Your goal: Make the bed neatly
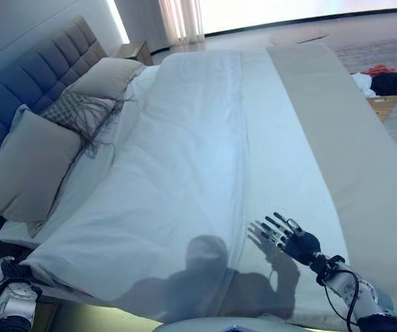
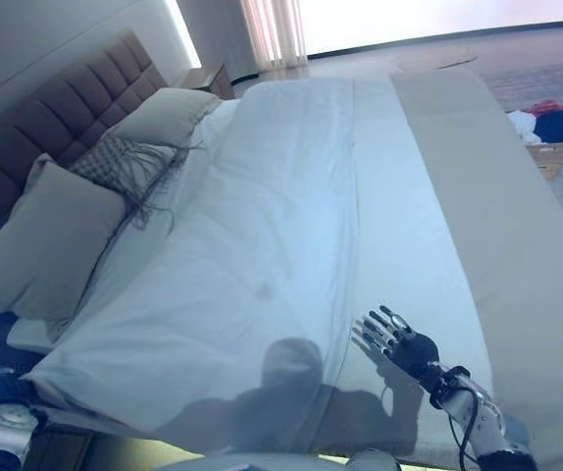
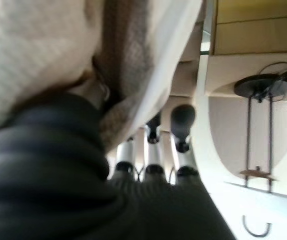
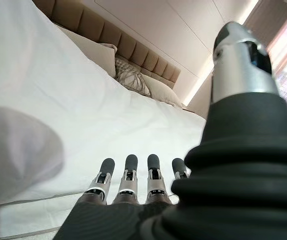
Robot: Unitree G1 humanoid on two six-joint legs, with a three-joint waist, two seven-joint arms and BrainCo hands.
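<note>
i'm seeing the white duvet (image 1: 205, 159) lying along the bed (image 1: 364, 173), mostly flat, with a long fold down its middle. my right hand (image 1: 292, 238) is hovering over its near edge, fingers spread, holding nothing. my left hand (image 3: 153, 145) is sitting at the near corner by the pillows (image 1: 29, 169); cloth is draping over it, so i cannot tell its grip. i'm judging it well along: the fold and pillow-side edge need straightening, and a fringed cushion (image 1: 81, 111) needs tidying.

bed (image 1: 364, 180), white duvet (image 1: 198, 159), pillows (image 1: 25, 173)
</note>
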